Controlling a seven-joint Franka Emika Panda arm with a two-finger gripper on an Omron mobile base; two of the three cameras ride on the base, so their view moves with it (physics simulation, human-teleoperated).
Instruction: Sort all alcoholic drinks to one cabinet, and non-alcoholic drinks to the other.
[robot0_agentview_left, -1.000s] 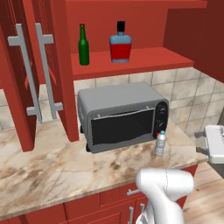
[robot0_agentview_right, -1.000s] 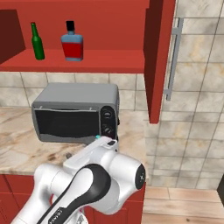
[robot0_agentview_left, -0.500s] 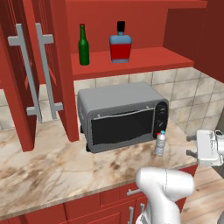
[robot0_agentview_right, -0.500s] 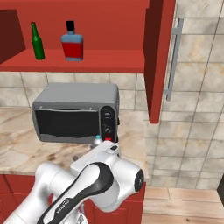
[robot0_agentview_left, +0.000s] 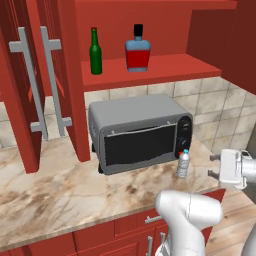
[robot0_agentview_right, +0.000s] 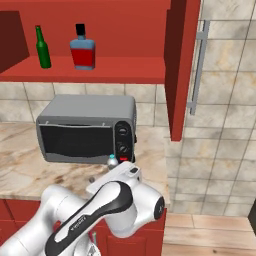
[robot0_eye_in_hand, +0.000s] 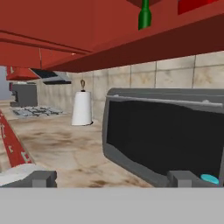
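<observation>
A slim green bottle (robot0_agentview_left: 95, 51) (robot0_agentview_right: 43, 47) and a squat red-and-blue bottle (robot0_agentview_left: 137, 50) (robot0_agentview_right: 82, 48) stand on the red shelf (robot0_agentview_left: 165, 67) of the open wall cabinet. A small clear water bottle (robot0_agentview_left: 183, 164) stands on the counter at the right front corner of the toaster oven; its cap (robot0_agentview_right: 113, 160) peeks over my arm. My gripper (robot0_agentview_left: 214, 166) (robot0_eye_in_hand: 113, 178) hangs open and empty just right of the water bottle, fingers pointing toward it. The hand view looks along the oven front, with the green bottle's base (robot0_eye_in_hand: 145, 15) above.
A grey toaster oven (robot0_agentview_left: 137, 132) (robot0_agentview_right: 87, 130) (robot0_eye_in_hand: 166, 135) sits under the shelf. Two doors with one silver handle each stand open at left, a door with one handle (robot0_agentview_right: 182, 65) at right. A paper towel roll (robot0_eye_in_hand: 82, 108) stands farther along the marble counter (robot0_agentview_left: 55, 190).
My hand has come in from the right edge of the left base view, moving left toward the water bottle. The bottles have not moved.
</observation>
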